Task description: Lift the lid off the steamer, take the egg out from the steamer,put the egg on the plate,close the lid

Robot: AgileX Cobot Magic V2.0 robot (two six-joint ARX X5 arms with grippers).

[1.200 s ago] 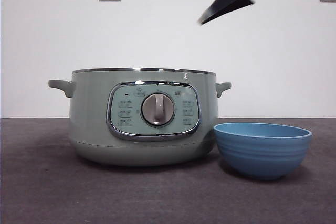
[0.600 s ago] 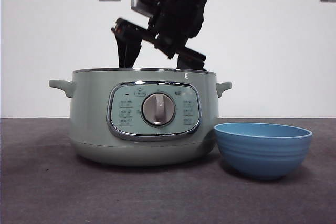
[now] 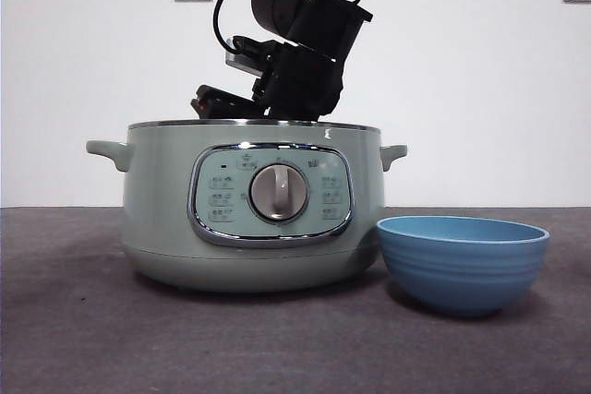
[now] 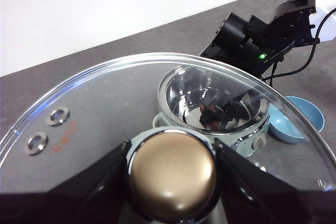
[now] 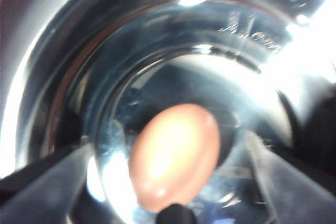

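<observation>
The right gripper (image 5: pixel 173 182) is down inside the steamer (image 3: pixel 166 200), its jaws spread wide, and the one egg (image 5: pixel 174 156) lies on the shiny floor of the pot directly between them. The egg's long axis seems to run slanted to the line between the jaws, so closing will probably catch its narrower width. The left gripper (image 4: pixel 172 169), well apart from the pot, pinches the knob of the one lid (image 4: pixel 79 103). One plate (image 3: pixel 462 260) waits empty just beside the steamer.
</observation>
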